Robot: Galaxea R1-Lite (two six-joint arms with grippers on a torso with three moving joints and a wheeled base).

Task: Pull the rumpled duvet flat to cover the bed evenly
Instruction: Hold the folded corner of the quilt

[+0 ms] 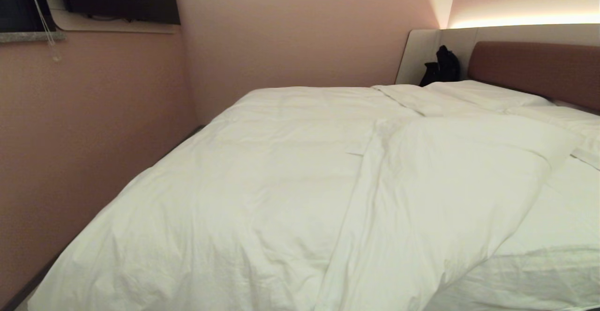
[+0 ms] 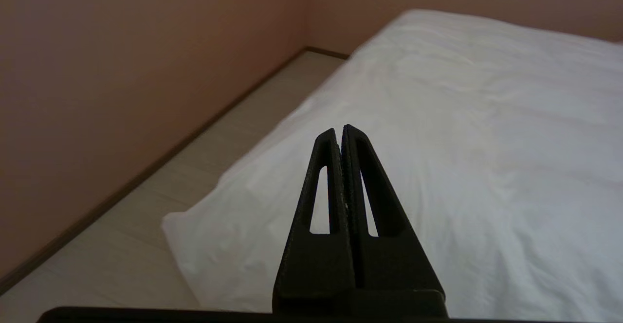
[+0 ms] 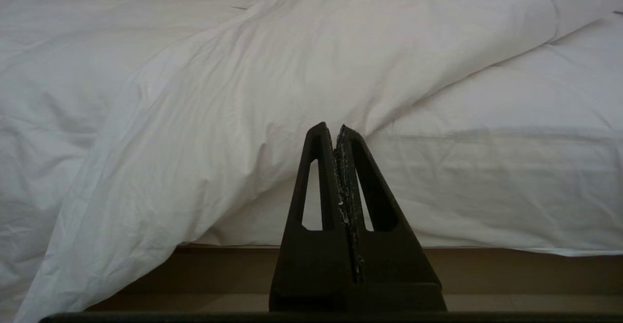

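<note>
The room is dim and warm-toned. The brightest source is a glowing strip of indirect light (image 1: 525, 20) above the reddish-brown upholstered headboard (image 1: 539, 70), washing the upper wall and blowing out to near white there. The thick, puffy white duvet (image 1: 300, 184) takes a faint yellow-green cast in the head view, with soft shadows along its folds and no hard glare. The pink-beige wall (image 1: 84, 137) falls darker toward the left. In the wrist views the black wedge-shaped end effectors (image 2: 339, 128) (image 3: 331, 126) read as near silhouettes; the left wrist view is slightly soft throughout.
</note>
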